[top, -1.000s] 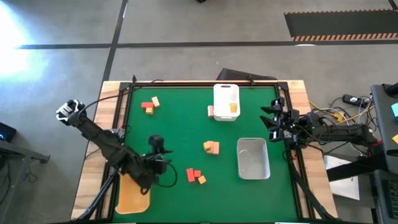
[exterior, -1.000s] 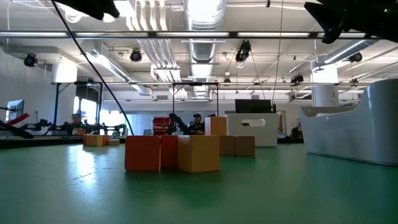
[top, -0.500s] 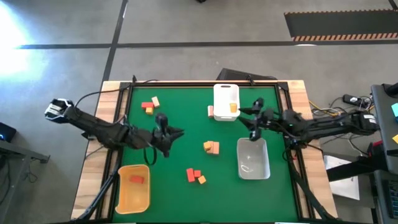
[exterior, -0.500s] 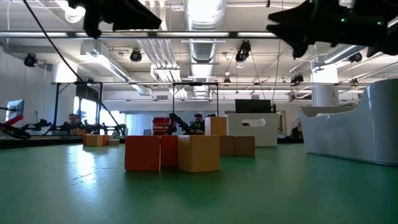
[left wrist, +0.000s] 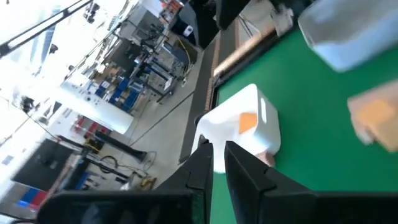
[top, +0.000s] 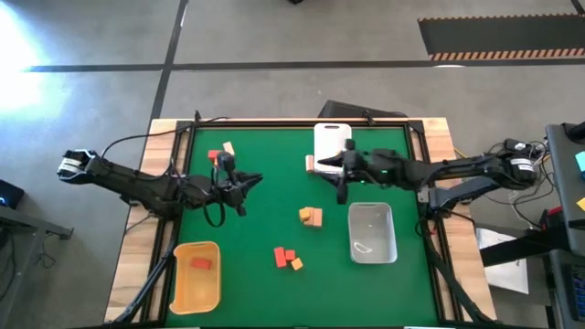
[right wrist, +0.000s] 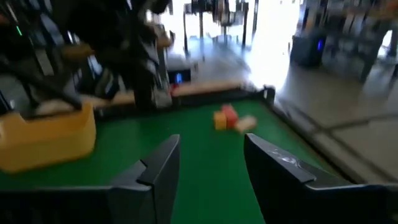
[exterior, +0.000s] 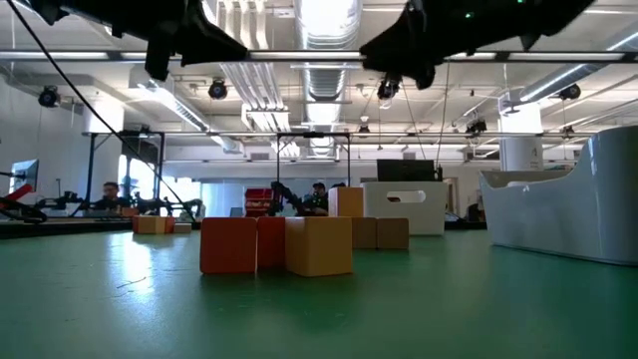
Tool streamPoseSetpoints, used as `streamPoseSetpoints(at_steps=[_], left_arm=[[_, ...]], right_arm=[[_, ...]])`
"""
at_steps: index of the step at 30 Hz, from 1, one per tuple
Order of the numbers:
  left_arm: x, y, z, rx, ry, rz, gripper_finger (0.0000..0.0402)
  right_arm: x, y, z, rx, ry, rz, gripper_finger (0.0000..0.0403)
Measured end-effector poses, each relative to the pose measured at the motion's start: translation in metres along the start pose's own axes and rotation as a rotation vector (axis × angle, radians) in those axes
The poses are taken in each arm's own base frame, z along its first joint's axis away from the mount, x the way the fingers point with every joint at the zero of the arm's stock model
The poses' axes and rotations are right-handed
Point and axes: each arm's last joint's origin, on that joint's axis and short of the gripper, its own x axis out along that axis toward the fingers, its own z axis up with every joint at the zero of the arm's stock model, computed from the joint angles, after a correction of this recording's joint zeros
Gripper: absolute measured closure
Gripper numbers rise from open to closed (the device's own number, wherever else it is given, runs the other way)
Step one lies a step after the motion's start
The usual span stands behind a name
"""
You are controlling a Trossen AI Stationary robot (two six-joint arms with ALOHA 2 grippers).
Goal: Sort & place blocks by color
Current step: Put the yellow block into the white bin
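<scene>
Small red, orange and tan blocks lie in clusters on the green table: one at the far left [top: 219,153], one in the middle [top: 311,217], one near the front [top: 288,259]. A red block [top: 201,263] lies in the yellow tray [top: 183,291]. An orange block [left wrist: 247,121] lies in the white tray [top: 331,137], and a tan one [top: 311,164] rests against that tray's left side. My left gripper [top: 254,180] hovers above the table's left half, shut and holding nothing. My right gripper [top: 324,164] hovers beside the white tray, open and holding nothing.
A clear tray [top: 372,233] stands at the right front, under my right arm. Cables trail along the table's left and right edges. The green mat between the clusters is bare.
My left gripper has left the yellow tray at the front left and swung toward the far edge and the table's middle; a red block now lies in that tray. My right gripper has reached from the right edge toward the left, to the white tray.
</scene>
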Motion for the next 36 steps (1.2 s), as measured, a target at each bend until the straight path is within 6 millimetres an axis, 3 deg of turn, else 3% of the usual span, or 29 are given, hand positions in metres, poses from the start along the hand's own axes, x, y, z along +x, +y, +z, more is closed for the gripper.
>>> streamPoseSetpoints(at_steps=[10,17,22,26,36], left_arm=[[-0.001,0.004,0.002,0.067,-0.009,0.029,0.0378],[-0.001,0.004,0.002,0.073,-0.007,0.033,0.0378],[-0.001,0.006,0.003,0.089,-0.010,0.038,0.0378],[-0.001,0.005,0.003,0.092,-0.009,0.037,0.0378],[-0.001,0.005,0.003,0.092,-0.008,0.037,0.0378]], right_arm=[[0.043,0.027,0.005,-0.078,0.340,0.061,0.0272],[0.056,0.045,0.002,-0.109,0.610,0.082,0.0299],[0.066,0.052,-0.004,-0.126,0.702,0.089,0.0308],[0.074,0.056,-0.015,-0.144,0.738,0.096,0.0287],[0.091,0.059,-0.044,-0.152,0.834,0.171,0.0166]])
